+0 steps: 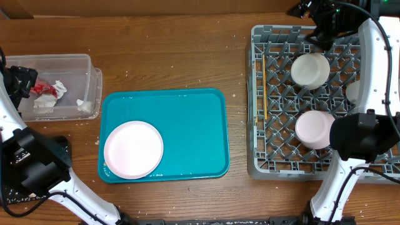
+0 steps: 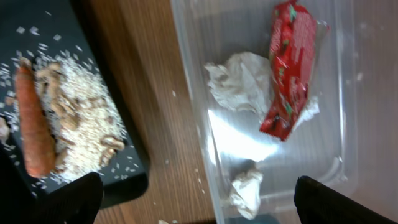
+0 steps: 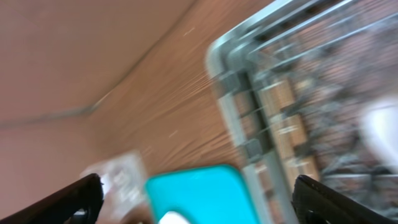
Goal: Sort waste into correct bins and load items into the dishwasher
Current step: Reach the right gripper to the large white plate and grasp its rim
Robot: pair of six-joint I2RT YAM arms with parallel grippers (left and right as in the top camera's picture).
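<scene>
One item is left to load, as I judge it: the white plate lies on the teal tray, well apart from both tools. The waste looks sorted. Directly beneath the left tool sits the clear tub holding the red wrapper and crumpled tissues. Off to that tool's left side the black tray carries the carrot and rice scraps. Its fingers stand wide apart with nothing between them.

The right tool also shows its fingers spread and empty. Its view is blurred, but the grey rack lies ahead of it to the right and a corner of the teal tray just below it. The rack already holds two white bowls and the chopsticks along its left edge.

The step in hand appears to be the last dish. The next move calls for a tool to go to the plate, catch its thin rim where it lies flat, lift it, and stand it between free pegs without knocking the bowls.
</scene>
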